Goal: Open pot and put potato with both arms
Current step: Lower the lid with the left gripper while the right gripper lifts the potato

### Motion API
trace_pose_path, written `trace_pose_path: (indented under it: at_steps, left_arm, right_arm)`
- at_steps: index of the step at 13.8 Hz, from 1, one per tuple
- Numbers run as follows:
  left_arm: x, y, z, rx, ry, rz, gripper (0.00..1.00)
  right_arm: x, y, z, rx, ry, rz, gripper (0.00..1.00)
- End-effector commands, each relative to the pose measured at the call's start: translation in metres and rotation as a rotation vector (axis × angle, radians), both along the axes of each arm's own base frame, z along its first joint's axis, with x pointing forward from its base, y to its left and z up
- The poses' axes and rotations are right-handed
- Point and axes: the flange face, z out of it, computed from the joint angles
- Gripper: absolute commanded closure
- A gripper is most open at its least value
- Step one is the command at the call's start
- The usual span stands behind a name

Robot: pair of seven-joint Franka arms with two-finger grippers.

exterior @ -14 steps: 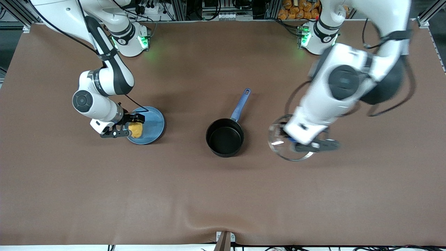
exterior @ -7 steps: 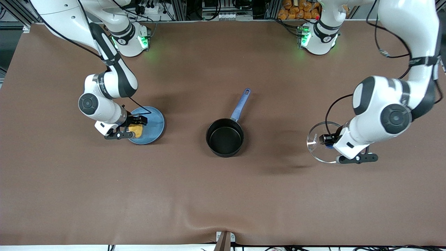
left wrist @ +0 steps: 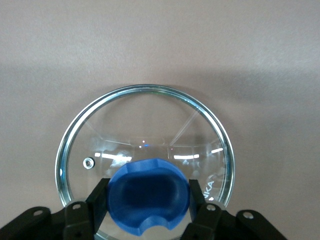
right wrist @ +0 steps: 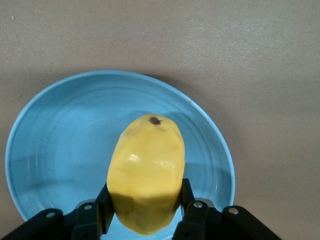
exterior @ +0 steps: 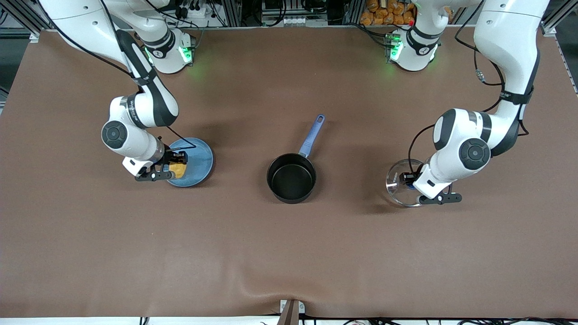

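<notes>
Right gripper [exterior: 174, 168] was at the plate [exterior: 201, 155], sitting around 9 o'clock from the pot [exterior: 291, 177], fingers [right wrist: 104, 212] clamped on the potato's [right wrist: 146, 172] lower flanks. Potato looked firm, smooth-skinned, light; a mid-body pinch across the narrow axis seemed right, though its waxy skin could slip if squeezed off-centre.

Pot stood open mid-table, handle [exterior: 311, 135] pointing about 1 o'clock, interior empty.

Left gripper [exterior: 408, 179] was at 3 o'clock from the pot, closed on the lid's blue knob [left wrist: 147, 195]. Glass lid [left wrist: 145, 150] probably rigid, brittle and heavier than the potato; knob was the only sane grip, set it down gently.
</notes>
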Motion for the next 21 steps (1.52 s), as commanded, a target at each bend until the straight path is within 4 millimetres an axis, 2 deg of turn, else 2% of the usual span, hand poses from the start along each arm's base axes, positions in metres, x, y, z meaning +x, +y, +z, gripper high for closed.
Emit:
trace_pose_path:
  at_steps: [1, 2, 4, 6, 7, 8, 9, 11, 12, 13, 15, 17, 19, 21]
  left_arm:
    - [-0.005, 0.004, -0.011, -0.014, -0.036, 0.000, 1.00]
    - [-0.011, 0.003, -0.023, -0.018, -0.044, -0.004, 1.00]
    - [-0.016, -0.005, -0.035, -0.020, -0.035, -0.016, 1.00]
    - [-0.018, -0.007, -0.044, -0.019, -0.020, -0.021, 0.93]
    - [-0.018, -0.007, -0.045, -0.019, -0.018, -0.019, 0.72]
    - [-0.018, -0.007, -0.044, -0.019, -0.018, -0.021, 0.30]
    - [-0.018, -0.006, -0.045, -0.018, -0.015, -0.019, 0.00]
    - [-0.017, -0.007, -0.038, -0.019, -0.023, -0.020, 0.00]
    - [-0.013, -0.006, -0.027, -0.017, -0.032, -0.019, 0.00]
    - [-0.011, -0.007, -0.006, -0.012, -0.038, -0.020, 0.00]
    - [-0.005, -0.007, 0.045, 0.003, -0.032, -0.021, 0.00]
    - [-0.002, -0.017, 0.086, 0.009, -0.017, -0.027, 0.00]
    - [0.001, -0.016, 0.131, 0.015, -0.034, -0.032, 0.00]
    - [0.011, -0.012, 0.173, 0.015, -0.057, -0.030, 0.00]
  right_arm:
    - [0.001, 0.001, 0.037, 0.006, -0.014, 0.001, 1.00]
    - [0.001, 0.001, 0.054, 0.007, -0.021, 0.004, 1.00]
    - [0.011, 0.005, 0.091, 0.009, -0.023, 0.013, 1.00]
    - [0.022, 0.015, 0.130, 0.009, -0.006, 0.036, 1.00]
    - [0.029, 0.022, 0.151, 0.011, -0.004, 0.042, 1.00]
    - [0.033, 0.029, 0.167, 0.011, 0.002, 0.054, 1.00]
    - [0.037, 0.039, 0.183, 0.013, 0.001, 0.071, 1.00]
    - [0.044, 0.057, 0.208, 0.013, -0.008, 0.061, 1.00]
    - [0.045, 0.074, 0.222, 0.010, -0.018, 0.061, 1.00]
    - [0.049, 0.087, 0.235, 0.013, -0.035, 0.052, 1.00]
    - [0.051, 0.115, 0.247, 0.015, -0.052, 0.027, 1.00]
    - [0.052, 0.157, 0.246, 0.015, -0.059, -0.002, 1.00]
    - [0.053, 0.199, 0.251, 0.019, -0.073, -0.058, 1.00]
    - [0.052, 0.234, 0.236, 0.015, -0.067, -0.068, 1.00]
